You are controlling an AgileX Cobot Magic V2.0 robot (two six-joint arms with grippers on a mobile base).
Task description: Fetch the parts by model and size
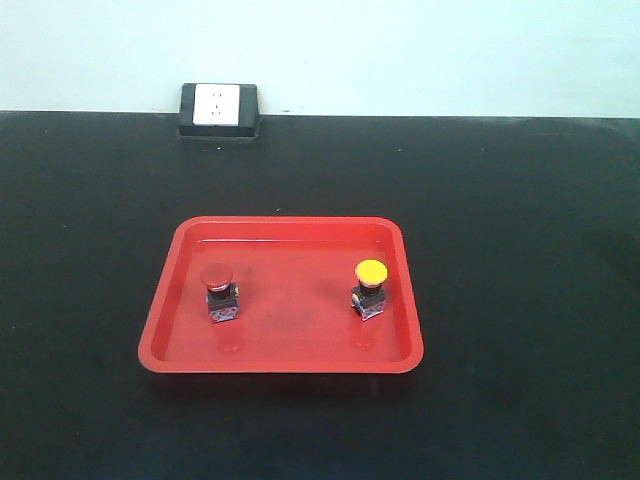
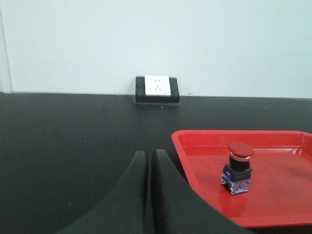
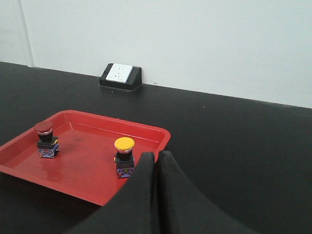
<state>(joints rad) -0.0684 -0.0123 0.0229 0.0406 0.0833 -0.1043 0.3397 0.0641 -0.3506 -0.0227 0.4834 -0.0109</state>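
Two parts stand upright in a red tray (image 1: 285,228): a red-capped push-button switch (image 1: 220,291) on the left and a yellow-capped push-button switch (image 1: 370,288) on the right, each on a black-and-blue base. In the left wrist view the red-capped switch (image 2: 239,167) is to the right of my left gripper (image 2: 150,154), which is shut and empty over the black table left of the tray (image 2: 214,135). In the right wrist view the yellow-capped switch (image 3: 124,157) is just left of my right gripper (image 3: 156,155), also shut and empty. The red-capped switch (image 3: 46,140) stands farther left. Neither gripper shows in the front view.
A black-framed white wall socket (image 1: 219,108) sits at the table's back edge against the pale wall, also seen as the socket (image 2: 157,88) and the socket (image 3: 120,76). The black tabletop (image 1: 520,300) surrounds the tray on all sides.
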